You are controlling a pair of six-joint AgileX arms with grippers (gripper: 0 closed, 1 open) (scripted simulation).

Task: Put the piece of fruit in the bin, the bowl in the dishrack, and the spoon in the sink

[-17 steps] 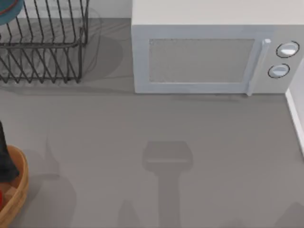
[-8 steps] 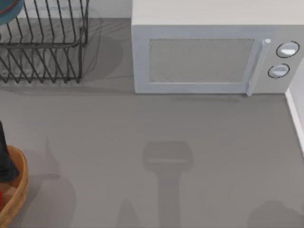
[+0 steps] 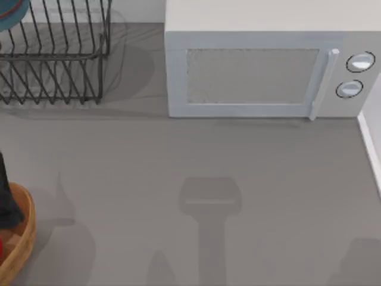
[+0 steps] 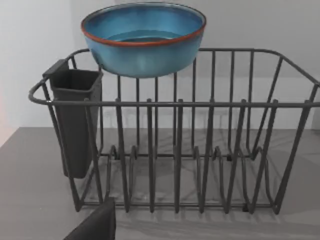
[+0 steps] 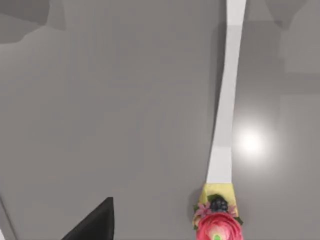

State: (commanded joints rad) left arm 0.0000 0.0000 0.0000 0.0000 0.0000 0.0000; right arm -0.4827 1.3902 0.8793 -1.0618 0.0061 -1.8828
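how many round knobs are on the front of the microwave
2, both at the right end of the microwave front in the top view: the upper knob and the lower knob just below it, right of the door handle. None looks hidden.

Blue bowl (image 4: 143,37) atop dishrack (image 4: 200,150) (upright) — fruit (image 3: 2,247) in bin (image 3: 22,238).
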